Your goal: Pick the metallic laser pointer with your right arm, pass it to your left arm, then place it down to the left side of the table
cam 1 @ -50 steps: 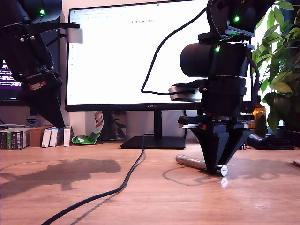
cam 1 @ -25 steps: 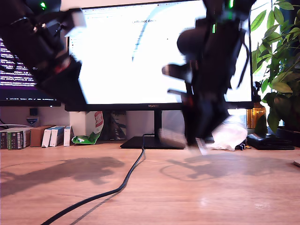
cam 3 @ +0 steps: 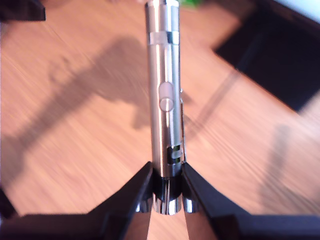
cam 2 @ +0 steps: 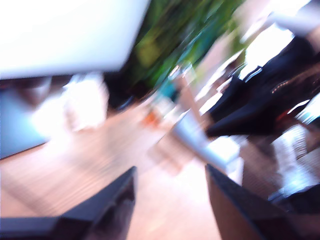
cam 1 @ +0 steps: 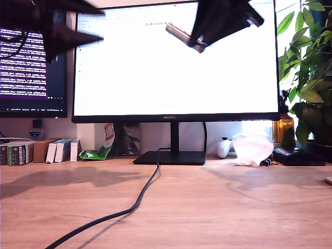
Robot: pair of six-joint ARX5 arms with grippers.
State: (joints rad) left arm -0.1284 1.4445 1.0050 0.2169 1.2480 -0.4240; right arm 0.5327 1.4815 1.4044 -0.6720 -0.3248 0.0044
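Second wrist view shows my second gripper (cam 3: pixel 167 187) pinching the metallic laser pointer (cam 3: pixel 164 100) at one end, the silver barrel running straight out from between the fingers above the blurred table (cam 3: pixel 75 125). Exterior view has that gripper (cam 1: pixel 220 21) high in the upper right of the frame before the bright monitor (cam 1: pixel 176 67), the pointer (cam 1: pixel 182 36) slanting out toward the frame's left. My first gripper (cam 2: pixel 170 200) stands spread with nothing between its fingers; its view is heavily blurred.
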